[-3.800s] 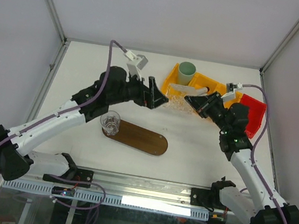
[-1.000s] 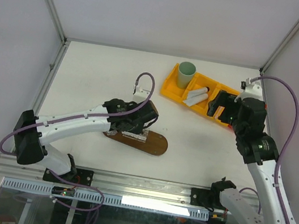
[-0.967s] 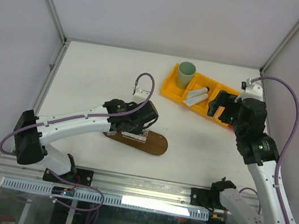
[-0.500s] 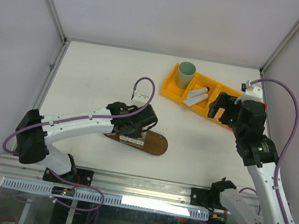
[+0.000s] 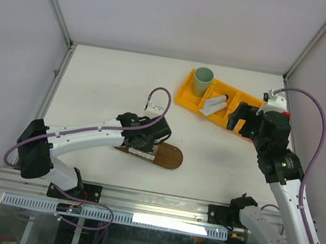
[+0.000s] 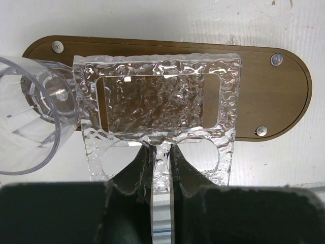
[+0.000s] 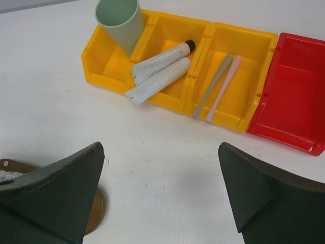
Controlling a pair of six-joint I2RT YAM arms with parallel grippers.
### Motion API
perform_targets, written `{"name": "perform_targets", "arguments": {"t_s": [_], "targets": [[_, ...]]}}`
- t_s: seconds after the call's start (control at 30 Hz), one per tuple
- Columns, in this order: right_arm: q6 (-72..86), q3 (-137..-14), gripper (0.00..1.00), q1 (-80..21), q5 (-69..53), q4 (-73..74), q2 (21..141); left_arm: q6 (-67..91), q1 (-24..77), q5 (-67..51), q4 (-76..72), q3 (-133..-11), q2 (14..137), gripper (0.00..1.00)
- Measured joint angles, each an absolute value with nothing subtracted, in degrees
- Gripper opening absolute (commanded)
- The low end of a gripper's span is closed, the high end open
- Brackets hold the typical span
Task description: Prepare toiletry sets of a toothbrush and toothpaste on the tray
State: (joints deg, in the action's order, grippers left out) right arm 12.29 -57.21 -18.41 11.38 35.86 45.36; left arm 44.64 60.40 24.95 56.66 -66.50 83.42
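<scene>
The left tool (image 6: 161, 152) pinches a clear holder (image 6: 157, 101) over the tray (image 6: 277, 96), just beside the glass (image 6: 30, 127); a skewed release could knock that glass. The right tool (image 7: 160, 152) hangs spread; tubes (image 7: 160, 68) and brushes (image 7: 218, 84) lie in the bin (image 7: 96, 66).

Left arm (image 5: 82, 135) and right arm (image 5: 291, 209): white link shells, black joint housings, black bases. A purple cable (image 5: 321, 136) runs along each. Left gripper (image 6: 160, 152) and right gripper (image 7: 160, 147) carry matte dark fingers.
</scene>
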Motion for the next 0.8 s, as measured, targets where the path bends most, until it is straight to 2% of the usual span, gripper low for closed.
{"name": "perform_targets", "arguments": {"t_s": [0.8], "targets": [[12.3, -56.5, 0.99, -18.4, 11.4, 35.7, 44.7, 42.1, 58.0, 22.1, 50.6, -62.2, 80.8, 0.0]]}}
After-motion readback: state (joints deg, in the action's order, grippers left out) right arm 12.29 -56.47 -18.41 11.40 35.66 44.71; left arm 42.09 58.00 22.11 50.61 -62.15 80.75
